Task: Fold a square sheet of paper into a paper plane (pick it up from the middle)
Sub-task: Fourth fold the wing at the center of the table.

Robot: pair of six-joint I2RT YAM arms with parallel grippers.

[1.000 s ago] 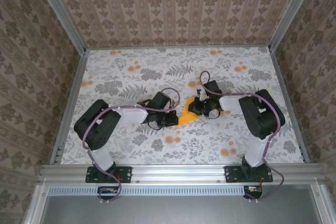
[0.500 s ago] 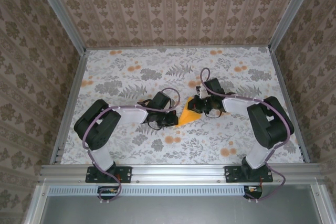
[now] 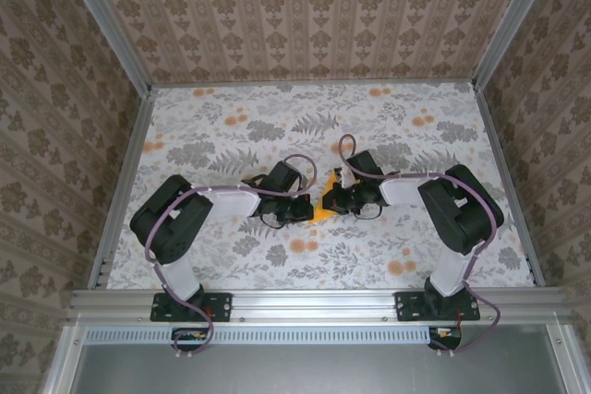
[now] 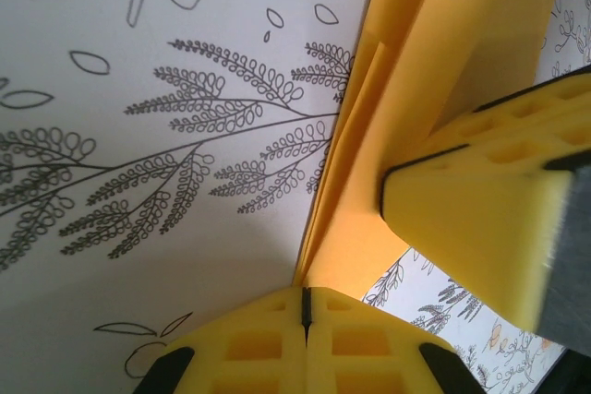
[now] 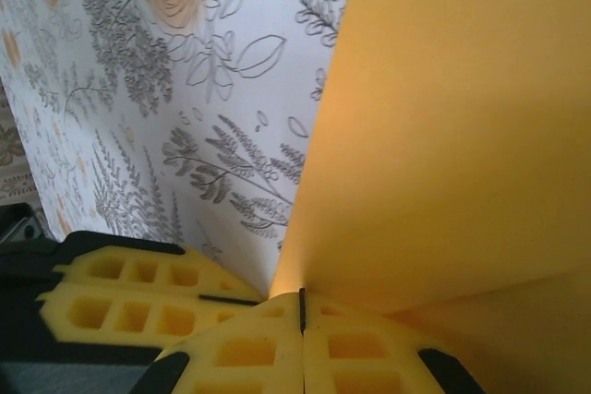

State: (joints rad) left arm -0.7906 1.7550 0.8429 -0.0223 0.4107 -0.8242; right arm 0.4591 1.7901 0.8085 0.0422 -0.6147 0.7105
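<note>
Left gripper at 9 o'clock and right gripper at 3 o'clock each clamp the folded orange-yellow sheet near the floral cloth's centre, likely pressing a crease

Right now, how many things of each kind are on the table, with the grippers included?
1 folded orange-yellow paper
2 grippers: left gripper and right gripper, both shut on the paper
1 floral cloth
Total: 4
</note>
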